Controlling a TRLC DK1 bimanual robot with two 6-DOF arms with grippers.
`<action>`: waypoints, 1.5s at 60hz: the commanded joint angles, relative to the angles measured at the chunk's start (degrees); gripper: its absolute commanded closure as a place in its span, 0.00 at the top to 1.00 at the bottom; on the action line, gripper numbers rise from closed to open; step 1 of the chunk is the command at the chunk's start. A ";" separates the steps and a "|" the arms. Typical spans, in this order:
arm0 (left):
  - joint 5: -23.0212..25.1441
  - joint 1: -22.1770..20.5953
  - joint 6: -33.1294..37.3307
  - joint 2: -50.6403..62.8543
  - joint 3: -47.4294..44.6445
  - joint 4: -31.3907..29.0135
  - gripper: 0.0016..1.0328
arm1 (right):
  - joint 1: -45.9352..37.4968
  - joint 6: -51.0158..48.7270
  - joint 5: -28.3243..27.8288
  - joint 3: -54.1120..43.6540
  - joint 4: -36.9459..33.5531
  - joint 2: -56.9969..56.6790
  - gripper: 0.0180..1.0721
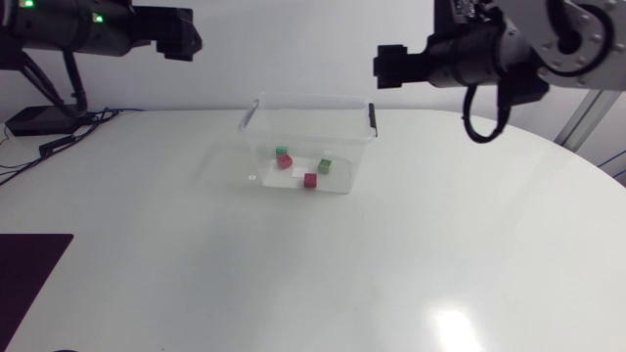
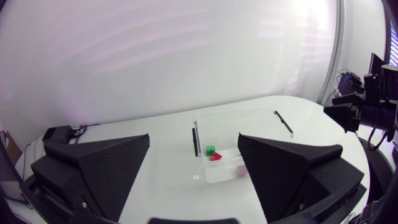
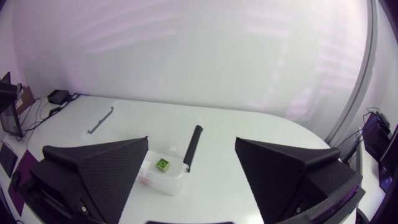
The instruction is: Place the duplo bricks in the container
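Two green bricks (image 1: pixel 325 165) and two red bricks (image 1: pixel 310 180) lie inside the clear container (image 1: pixel 256 110) toward the far side of the table (image 1: pixel 293 284). Our left gripper (image 2: pixel 194 146) and right gripper (image 3: pixel 191 146) hang above it, fingers spread wide, empty.

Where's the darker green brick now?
Head view: the darker green brick lies inside the clear container, toward its left end, next to a red brick.

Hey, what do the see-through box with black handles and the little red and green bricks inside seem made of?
Clear rectangular container: likely thin glossy plastic; the table shows through its walls. Red bricks and green bricks: probably hard moulded plastic, solid opaque colour; finish too small to tell.
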 commanded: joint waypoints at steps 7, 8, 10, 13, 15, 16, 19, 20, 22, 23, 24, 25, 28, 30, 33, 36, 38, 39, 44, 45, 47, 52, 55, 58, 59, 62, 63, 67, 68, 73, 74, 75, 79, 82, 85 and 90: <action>-4.15 -0.23 1.86 -9.75 -6.34 0.73 0.96 | -2.62 -2.70 0.77 -8.50 0.80 -10.88 0.96; -4.42 -0.23 1.95 -10.89 -7.13 0.73 0.96 | -3.06 -2.78 0.77 -9.29 0.89 -12.03 0.96; -5.30 -0.23 2.04 -12.30 -8.18 0.82 0.96 | -3.94 -3.05 0.77 -10.70 0.98 -13.70 0.96; -6.18 -0.06 2.04 -15.46 -10.56 0.90 0.96 | -5.44 -3.49 0.77 -13.51 1.33 -16.95 0.96; -6.53 0.12 2.21 -16.96 -11.79 0.90 0.96 | -6.05 -3.66 0.77 -14.92 1.42 -18.53 0.96; -6.79 0.29 2.48 -18.01 -12.58 0.99 0.96 | -6.32 -4.01 0.77 -15.71 1.60 -19.41 0.96; -7.14 0.91 2.92 -20.39 -14.42 1.26 0.96 | -7.28 -4.81 0.77 -18.08 2.39 -21.87 0.96; -7.32 1.08 3.00 -21.00 -15.04 1.34 0.96 | -7.55 -4.98 0.69 -18.70 2.65 -22.75 0.96; -7.32 1.52 3.18 -22.41 -16.01 1.43 0.96 | -8.07 -5.16 0.69 -19.93 2.65 -24.24 0.96; -7.32 1.88 3.36 -23.29 -16.53 1.43 0.96 | -8.43 -5.33 0.69 -20.45 2.65 -25.04 0.96; -7.32 2.23 3.53 -24.08 -17.15 1.52 0.96 | -8.69 -5.42 0.69 -21.07 2.65 -25.74 0.96; -7.32 2.49 3.62 -24.78 -17.59 1.61 0.96 | -9.04 -5.60 0.69 -21.60 2.65 -26.62 0.96; -7.32 3.28 4.15 -27.15 -19.08 1.61 0.96 | -9.74 -5.95 0.51 -23.35 2.65 -29.08 0.96; -7.32 3.72 4.50 -28.47 -19.87 1.78 0.96 | -10.01 -6.30 0.51 -24.59 2.65 -30.75 0.96; -7.41 4.69 4.85 -31.02 -21.54 1.87 0.96 | -10.80 -6.74 0.51 -26.69 2.65 -33.65 0.96; -7.41 5.39 4.85 -32.95 -22.95 1.87 0.96 | -11.50 -7.18 0.51 -28.36 2.65 -35.93 0.96; -7.41 5.57 4.85 -34.10 -24.09 1.87 0.96 | -11.77 -7.53 0.42 -29.33 2.65 -37.25 0.96; -7.41 5.57 4.94 -35.06 -24.97 1.96 0.96 | -11.94 -7.62 0.51 -29.95 2.65 -38.04 0.96; -7.67 6.09 5.20 -38.84 -28.66 3.01 0.96 | -13.52 -8.06 0.51 -32.58 2.83 -41.21 0.96; -7.67 6.18 5.20 -39.55 -29.37 3.10 0.96 | -13.79 -8.23 0.51 -33.11 2.91 -41.82 0.96; -7.67 6.45 5.20 -40.86 -30.60 3.36 0.96 | -14.40 -8.50 0.42 -34.17 3.09 -43.23 0.96; -8.46 6.88 5.47 -44.12 -33.58 4.24 0.96 | -15.37 -9.20 0.42 -36.98 3.35 -47.01 0.96; -8.90 7.32 5.73 -46.14 -35.08 4.51 0.96 | -16.07 -9.64 0.34 -38.56 3.27 -49.47 0.96; -8.90 8.47 6.17 -48.07 -36.48 4.68 0.96 | -16.78 -10.34 0.16 -39.97 3.27 -51.67 0.96; -8.90 8.73 6.26 -48.51 -36.84 4.77 0.96 | -16.95 -10.43 0.07 -40.32 3.27 -52.28 0.96; -8.90 9.79 6.70 -50.27 -38.15 5.12 0.96 | -17.39 -11.13 -0.02 -41.81 3.27 -54.48 0.96; -8.90 9.96 6.70 -50.88 -38.51 5.12 0.96 | -17.48 -11.22 -0.02 -42.25 3.27 -55.27 0.96; -8.90 10.40 6.87 -52.91 -39.82 5.12 0.96 | -17.74 -11.75 -0.02 -43.75 3.00 -57.64 0.96; -8.90 10.40 6.87 -53.35 -40.18 5.12 0.96 | -17.83 -11.75 -0.02 -44.18 2.91 -58.17 0.96; -8.90 11.46 7.05 -56.16 -42.29 5.83 0.96 | -18.09 -11.75 -0.02 -46.21 2.65 -61.33 0.96; -8.90 11.63 7.05 -56.60 -42.81 6.00 0.96 | -18.27 -11.75 -0.02 -46.73 2.56 -62.04 0.96; -8.90 11.81 7.14 -56.95 -43.08 6.09 0.96 | -18.27 -11.75 -0.02 -47.00 2.56 -62.56 0.96; -8.90 12.86 7.49 -59.06 -44.92 6.70 0.96 | -18.36 -11.75 -0.02 -48.58 2.12 -65.29 0.96; -8.90 13.04 7.75 -60.46 -46.06 6.97 0.96 | -18.53 -11.75 -0.02 -49.55 1.68 -67.22 0.96; -8.90 13.13 8.28 -62.22 -47.47 7.23 0.96 | -18.80 -11.75 -0.02 -50.51 1.33 -69.16 0.96; -8.90 14.18 9.42 -65.39 -49.84 7.76 0.96 | -19.06 -11.75 0.07 -52.10 0.28 -72.41 0.96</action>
